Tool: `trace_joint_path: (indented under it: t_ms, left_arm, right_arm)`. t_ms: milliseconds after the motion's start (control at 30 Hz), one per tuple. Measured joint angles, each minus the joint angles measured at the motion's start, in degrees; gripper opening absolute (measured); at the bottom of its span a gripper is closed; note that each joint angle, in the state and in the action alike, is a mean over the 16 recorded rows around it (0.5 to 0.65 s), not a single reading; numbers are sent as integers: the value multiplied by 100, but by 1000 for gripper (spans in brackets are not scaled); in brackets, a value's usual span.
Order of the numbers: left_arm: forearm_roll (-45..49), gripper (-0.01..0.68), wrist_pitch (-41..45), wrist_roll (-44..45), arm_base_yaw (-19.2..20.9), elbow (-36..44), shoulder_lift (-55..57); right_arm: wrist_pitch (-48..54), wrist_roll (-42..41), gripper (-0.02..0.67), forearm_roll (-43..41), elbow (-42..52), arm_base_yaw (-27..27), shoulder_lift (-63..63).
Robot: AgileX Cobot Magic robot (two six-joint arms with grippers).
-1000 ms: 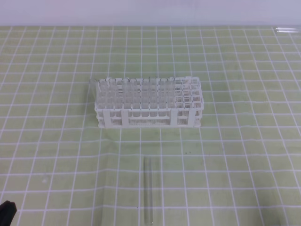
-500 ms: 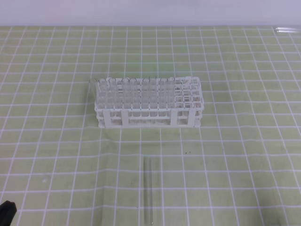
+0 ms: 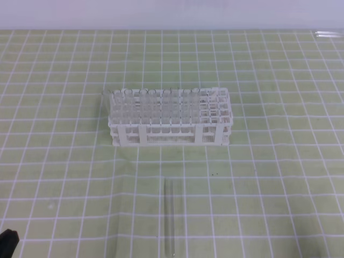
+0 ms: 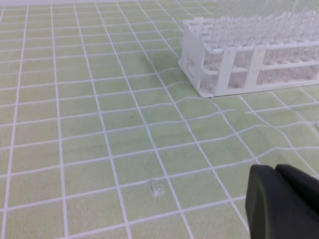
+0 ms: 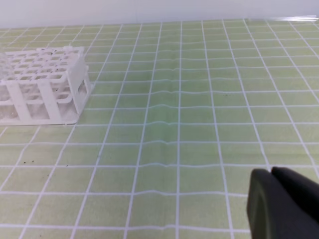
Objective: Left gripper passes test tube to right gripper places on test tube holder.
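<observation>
Both pairs of fingers are pressed together and hold nothing. On the left gripper (image 4: 285,172) the two black fingers meet with no gap, low over the green grid mat (image 3: 279,161), well to the near left of the test tube holder (image 3: 171,134); in the high view only a black tip of this gripper shows at the bottom left corner. On the right gripper (image 5: 274,174) the fingers likewise meet, well to the near right of the holder.

White and tiered, the holder stands in the middle of the mat. Clear tubes (image 3: 150,102) stand upright in most of its holes; the holes at its right end are bare.

Nearer the camera than the holder, apart from it, the test tube (image 3: 170,217) lies flat on the mat, pointing lengthwise toward the holder's long front side. Neither gripper touches it.
</observation>
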Motion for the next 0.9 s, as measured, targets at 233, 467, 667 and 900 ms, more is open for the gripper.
trace_joint_path:
  t_ms: [233,467,667,900]
  left_arm:
    - [-82,-2,-202,-1,0,15,-22]
    - [-554,-2,-788,-14,0,15,-22]
    - [-906,-2,-1264,44,0,22,-33]
    - [-1066,-2,-1421,125,0,37,-55]
  right_arm:
    - [0,0,-16,0,0,0,0]
    - [0,0,-16,0,0,0,0]
    - [0,0,-16,0,0,0,0]
    - [0,0,-16,0,0,0,3]
